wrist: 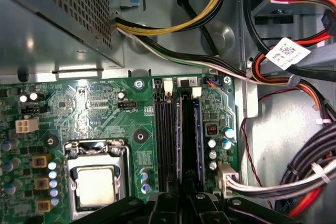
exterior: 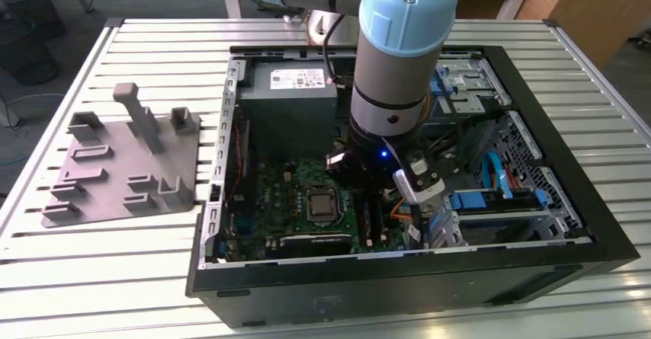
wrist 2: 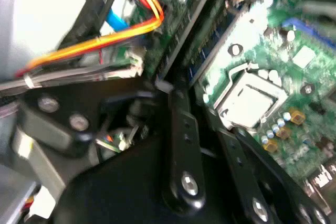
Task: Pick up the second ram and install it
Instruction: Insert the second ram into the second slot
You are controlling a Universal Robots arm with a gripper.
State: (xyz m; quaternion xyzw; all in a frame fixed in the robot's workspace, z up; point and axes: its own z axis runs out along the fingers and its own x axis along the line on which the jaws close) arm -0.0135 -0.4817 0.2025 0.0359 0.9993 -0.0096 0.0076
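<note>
Clearly gripper (wrist: 181, 203) presses second ram (wrist: 195, 145) into slot.

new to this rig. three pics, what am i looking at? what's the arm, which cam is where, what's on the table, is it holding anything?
One robot arm, light blue and grey, reaches down into an open desktop computer case that lies on a slatted metal table. The exterior view is shot from a camera off the arm. Both wrist views come from cameras riding near the wrist, looking past the black gripper at the green motherboard.

On the exterior view's left, a grey holder plate with upright pegs sits on the table.

In the first wrist view the gripper hangs over the long black memory slots, beside the processor socket. A bluish strip in one slot may be the second ram; I can't tell whether anything is gripped.
</note>
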